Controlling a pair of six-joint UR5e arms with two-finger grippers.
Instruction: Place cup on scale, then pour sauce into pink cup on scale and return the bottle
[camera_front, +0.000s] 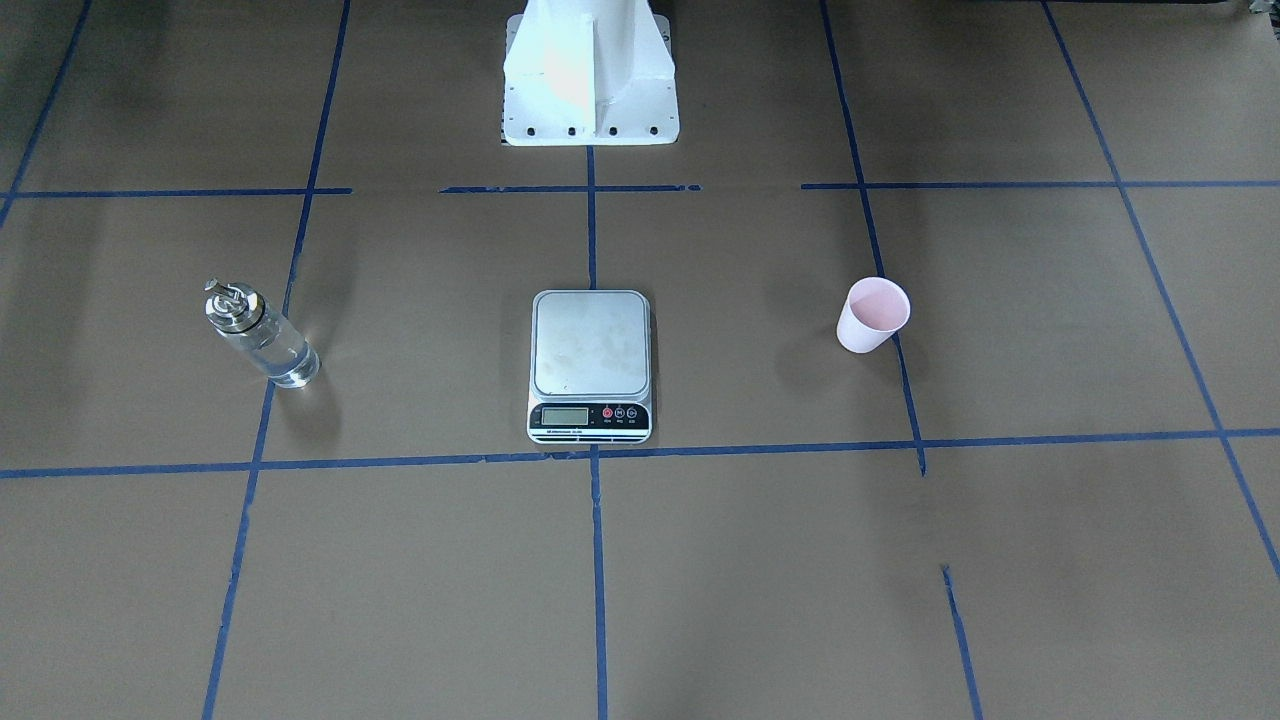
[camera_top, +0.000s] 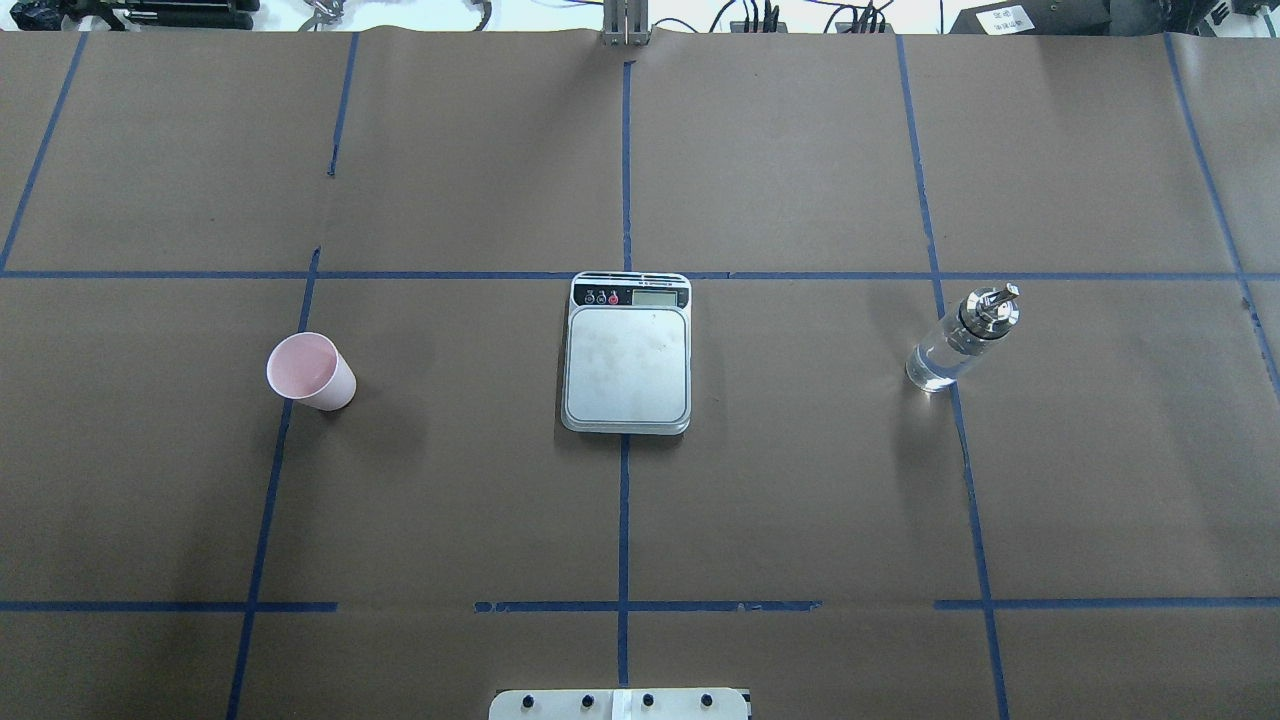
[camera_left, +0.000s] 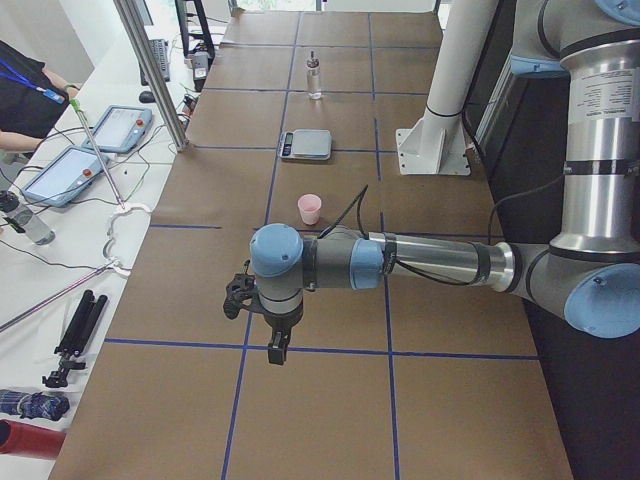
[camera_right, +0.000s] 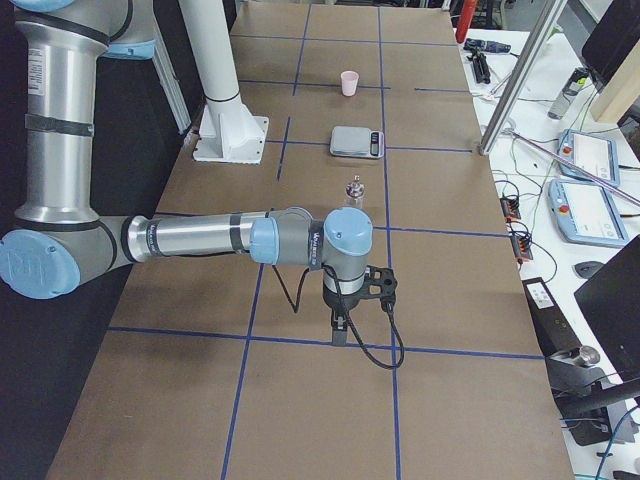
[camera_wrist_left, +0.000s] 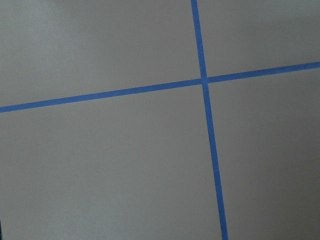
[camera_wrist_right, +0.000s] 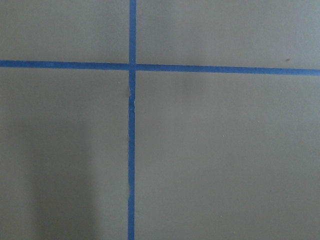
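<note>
brown paper covers the whole table, marked into squares by blue tape. the scale lies flat at the middle, display strip turned away from the robot, its platform bare. the cup stands upright on the robot's left, just beside a tape line and well apart from the scale. the bottle stands upright on the robot's right, on a tape line, also well apart from the scale, with the clear sauce showing through the glass. the scale sits between the two. a white pedestal rises from the table's edge on the robot's side of the scale.

the left gripper hangs pointing down over a tape line at the table's left end, far from the cup; the right gripper hangs the same way at the right end, the bottle beyond it. only the side views show them, so i cannot tell how far either pair of jaws is open, but both are empty. both wrist views show only paper and crossing tape.

a side bench holds tablets, cables and a black tripod; a person is at its far end.
</note>
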